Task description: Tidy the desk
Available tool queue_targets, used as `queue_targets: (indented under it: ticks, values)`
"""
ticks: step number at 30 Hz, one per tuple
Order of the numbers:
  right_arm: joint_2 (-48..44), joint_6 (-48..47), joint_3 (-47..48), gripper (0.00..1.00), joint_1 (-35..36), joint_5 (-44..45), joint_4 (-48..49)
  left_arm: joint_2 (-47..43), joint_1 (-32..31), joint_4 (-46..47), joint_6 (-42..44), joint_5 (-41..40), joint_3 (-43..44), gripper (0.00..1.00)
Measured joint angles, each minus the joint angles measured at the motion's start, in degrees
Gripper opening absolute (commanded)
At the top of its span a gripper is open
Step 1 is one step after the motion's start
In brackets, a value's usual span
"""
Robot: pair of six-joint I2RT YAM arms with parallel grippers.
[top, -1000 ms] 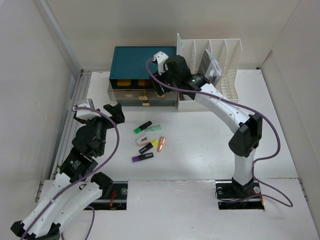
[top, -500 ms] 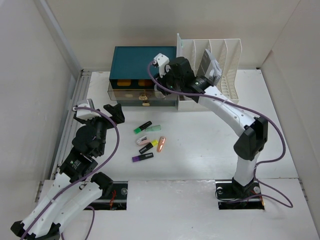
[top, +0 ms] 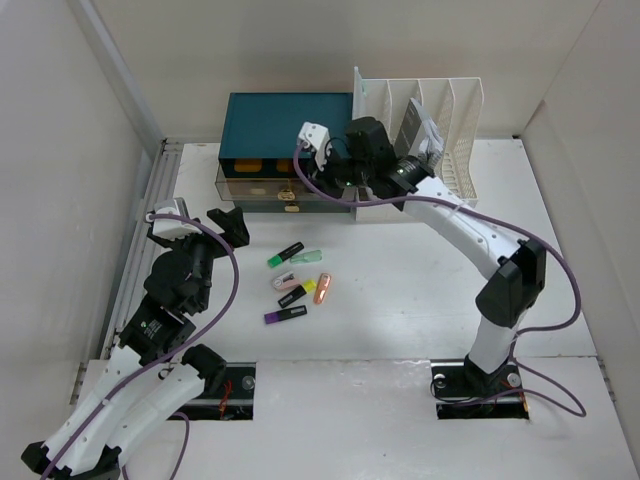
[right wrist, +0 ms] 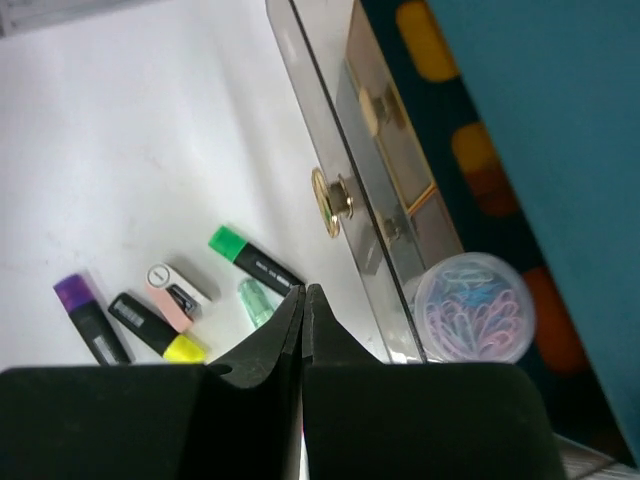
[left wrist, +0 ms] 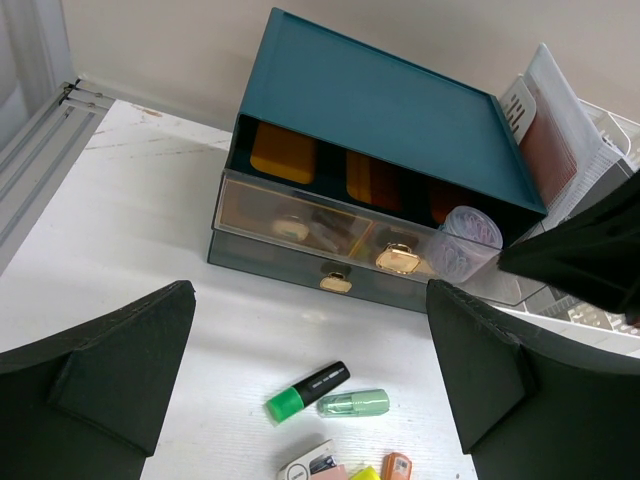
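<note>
the white desk (top: 400, 290) fills the walled floor of the cell and carries everything else. at its far edge sits a teal box (top: 285, 122) with two smoky clear drawers; the upper drawer (left wrist: 300, 215) is pulled out further than the lower one, and each has a gold knob. just right of the box, touching or nearly so, stands a white slotted rack (top: 440, 110) with papers in one slot.

the right arm reaches from its base across to the front of the box. the right end effector (right wrist: 303, 320) hangs over the drawer fronts with its fingers pressed together and nothing between them. the left end effector (top: 228, 225) is at the left of the desk, near the box, fingers spread wide and empty, facing the drawers.

a round clear tub (right wrist: 472, 310) of pastel paper clips sits at the right end of the upper drawer.

in front of the box, on bare desk between the arms, lie the small things in a loose cluster: a green highlighter (top: 285, 254), a mint cap-like piece (top: 311, 255) just beside it, a pink and white item (top: 289, 282), a yellow highlighter (top: 296, 293), an orange piece (top: 322, 288) and a purple highlighter (top: 285, 315) nearest the bases.
</note>
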Motion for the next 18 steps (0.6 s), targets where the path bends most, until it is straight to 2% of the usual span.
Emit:
queue_targets:
  ticks: [7, 18]
  values:
    - [4.2, -1.03, 0.07, 0.0, 0.0, 4.55, -1.51, 0.0, 0.0, 0.0, -0.02, -0.2, 0.02, 1.0]
    - [4.85, 0.87, -4.11, 0.0, 1.05, 27.45, 6.54, 0.0, 0.0, 0.0, -0.02, -0.39, 0.02, 1.0]
